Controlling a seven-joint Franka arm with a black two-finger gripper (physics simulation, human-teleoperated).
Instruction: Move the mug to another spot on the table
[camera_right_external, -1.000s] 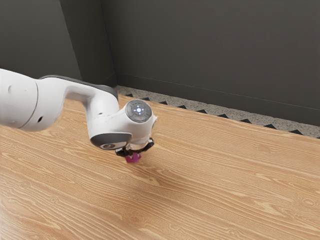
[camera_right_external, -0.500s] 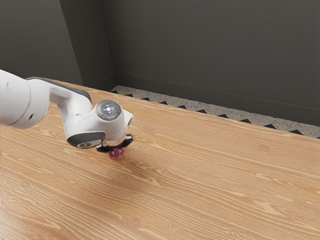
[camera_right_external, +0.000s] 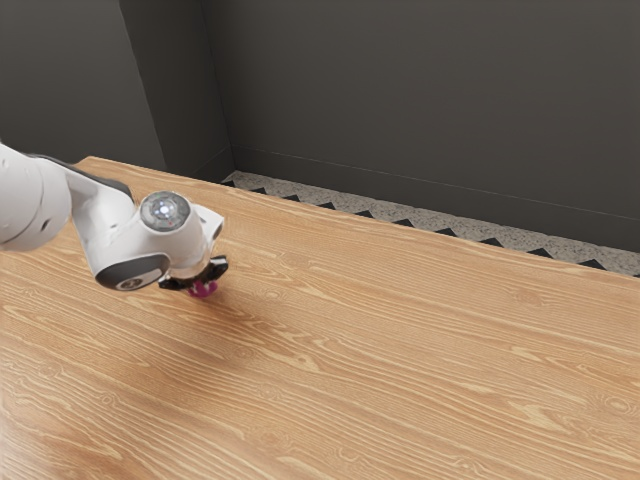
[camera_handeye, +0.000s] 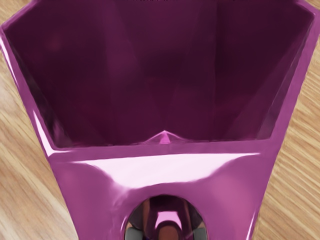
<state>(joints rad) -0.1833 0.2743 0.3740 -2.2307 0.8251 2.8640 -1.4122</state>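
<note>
A shiny magenta mug (camera_right_external: 205, 289) hangs under my hand in the exterior view, just above the wooden table (camera_right_external: 400, 340), with only its lower part showing below the black gripper (camera_right_external: 196, 279), which is shut on the mug. In the wrist view the mug (camera_handeye: 160, 100) sits right beneath the camera, its faceted hollow facing up and its handle loop nearest the hand. The white arm reaches in from the exterior view's left.
The wooden table stretches wide to the exterior view's right and front. Dark walls stand behind, and a speckled floor strip (camera_right_external: 480, 228) runs along the table's far edge.
My hand has carried the mug toward the exterior view's left and slightly farther back across the table. The grip has stayed shut on it.
</note>
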